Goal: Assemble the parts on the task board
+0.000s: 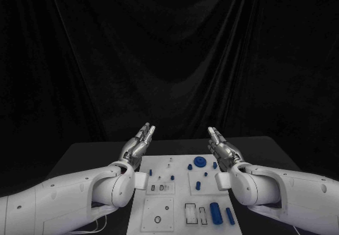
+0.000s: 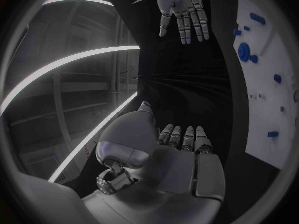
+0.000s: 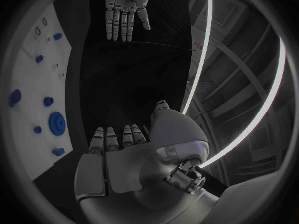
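Both the left hand [image 1: 139, 142] and right hand [image 1: 222, 145] hover flat, fingers extended, holding nothing, flanking the task board [image 1: 185, 196]'s twelve-o'clock edge; bare worktop [image 1: 92, 152] beyond.

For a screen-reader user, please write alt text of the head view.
Two white robot arms reach forward over a black table, the left hand and right hand raised, open and holding nothing. Between the arms lies the white task board, with small blue parts lying on it, untouched.
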Controlling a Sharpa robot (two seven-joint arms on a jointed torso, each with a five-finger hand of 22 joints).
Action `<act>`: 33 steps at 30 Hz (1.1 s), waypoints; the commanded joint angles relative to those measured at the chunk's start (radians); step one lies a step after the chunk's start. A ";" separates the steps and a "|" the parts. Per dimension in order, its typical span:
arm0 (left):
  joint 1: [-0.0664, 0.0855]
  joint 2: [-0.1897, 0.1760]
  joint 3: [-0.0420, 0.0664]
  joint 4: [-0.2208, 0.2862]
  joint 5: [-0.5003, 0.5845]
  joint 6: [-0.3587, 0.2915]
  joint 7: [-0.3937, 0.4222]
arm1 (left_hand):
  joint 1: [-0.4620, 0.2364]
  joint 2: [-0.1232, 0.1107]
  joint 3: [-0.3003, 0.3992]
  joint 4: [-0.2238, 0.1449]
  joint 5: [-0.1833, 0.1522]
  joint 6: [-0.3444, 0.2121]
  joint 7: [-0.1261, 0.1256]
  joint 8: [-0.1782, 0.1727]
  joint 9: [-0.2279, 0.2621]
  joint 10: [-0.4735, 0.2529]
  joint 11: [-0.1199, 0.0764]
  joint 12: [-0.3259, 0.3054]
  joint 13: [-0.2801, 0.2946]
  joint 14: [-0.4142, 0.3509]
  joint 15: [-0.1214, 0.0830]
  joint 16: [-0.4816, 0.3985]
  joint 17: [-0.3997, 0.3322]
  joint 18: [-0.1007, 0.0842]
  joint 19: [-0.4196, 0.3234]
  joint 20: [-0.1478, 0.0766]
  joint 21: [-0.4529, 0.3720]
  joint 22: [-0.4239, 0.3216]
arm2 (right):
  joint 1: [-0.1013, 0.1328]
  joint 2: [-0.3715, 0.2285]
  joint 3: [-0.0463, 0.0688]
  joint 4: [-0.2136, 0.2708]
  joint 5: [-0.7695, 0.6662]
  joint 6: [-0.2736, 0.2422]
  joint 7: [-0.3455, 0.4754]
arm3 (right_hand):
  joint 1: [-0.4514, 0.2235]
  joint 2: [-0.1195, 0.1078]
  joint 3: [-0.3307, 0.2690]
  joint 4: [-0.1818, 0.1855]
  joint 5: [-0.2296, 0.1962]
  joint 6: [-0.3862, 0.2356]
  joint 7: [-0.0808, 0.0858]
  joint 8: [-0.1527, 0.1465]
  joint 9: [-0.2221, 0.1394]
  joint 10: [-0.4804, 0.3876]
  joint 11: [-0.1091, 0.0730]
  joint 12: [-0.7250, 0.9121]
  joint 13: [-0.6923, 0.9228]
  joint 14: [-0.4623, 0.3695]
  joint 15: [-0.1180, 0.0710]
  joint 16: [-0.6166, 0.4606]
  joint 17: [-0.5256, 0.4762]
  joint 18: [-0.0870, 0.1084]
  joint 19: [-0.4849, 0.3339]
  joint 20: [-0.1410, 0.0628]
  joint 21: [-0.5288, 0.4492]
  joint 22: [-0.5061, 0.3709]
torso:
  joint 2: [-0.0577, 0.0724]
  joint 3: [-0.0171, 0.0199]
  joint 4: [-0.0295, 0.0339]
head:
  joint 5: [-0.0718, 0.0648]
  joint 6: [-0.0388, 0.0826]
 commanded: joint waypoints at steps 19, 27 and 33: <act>0.036 -0.014 -0.042 -0.044 0.029 0.332 0.156 | 0.085 -0.034 -0.046 0.007 -0.043 -0.004 -0.047 0.003 0.001 0.000 -0.022 -0.006 -0.001 0.000 -0.114 -0.004 -0.001 0.048 0.001 -0.035 -0.003 -0.001 | 0.028 -0.036 -0.031 -0.014 0.089 0.273 -0.045 | 0.035 -0.015 -0.009 0.003 -0.030 -0.005 0.004 -0.004 -0.002 0.000 0.012 -0.005 -0.002 0.000 -0.230 -0.004 -0.002 0.016 0.000 -0.099 -0.004 -0.001 | 0.015 -0.0044 0.0054 | 0.007 -0.074; 0.036 -0.036 -0.042 -0.048 0.013 0.324 0.160 | 0.097 -0.031 -0.046 0.007 -0.038 -0.008 -0.041 0.003 0.000 0.000 -0.037 -0.006 -0.001 0.000 -0.108 -0.004 -0.001 0.058 0.001 -0.018 -0.003 -0.001 | 0.036 -0.051 -0.031 -0.018 -0.006 0.288 -0.048 | 0.064 -0.013 0.001 0.001 -0.007 -0.005 0.051 -0.004 -0.002 0.000 0.049 -0.005 -0.002 0.000 -0.203 -0.004 -0.002 0.016 0.000 -0.076 -0.004 -0.001 | 0.018 -0.0046 0.0046 | 0.010 -0.094; 0.037 -0.069 -0.042 -0.053 -0.112 0.319 0.202 | 0.131 -0.019 -0.041 0.006 -0.021 -0.011 0.011 0.003 0.000 0.000 -0.011 -0.006 -0.001 0.000 -0.123 -0.004 -0.001 0.047 0.001 -0.049 -0.003 -0.001 | 0.065 -0.071 -0.031 -0.021 -0.125 0.292 -0.061 | 0.086 -0.013 0.007 0.003 0.024 -0.005 0.100 -0.004 -0.002 0.000 0.094 -0.005 -0.002 0.000 -0.167 -0.004 -0.002 0.013 0.000 -0.056 -0.004 -0.001 | 0.027 -0.0066 0.0083 | -0.002 -0.098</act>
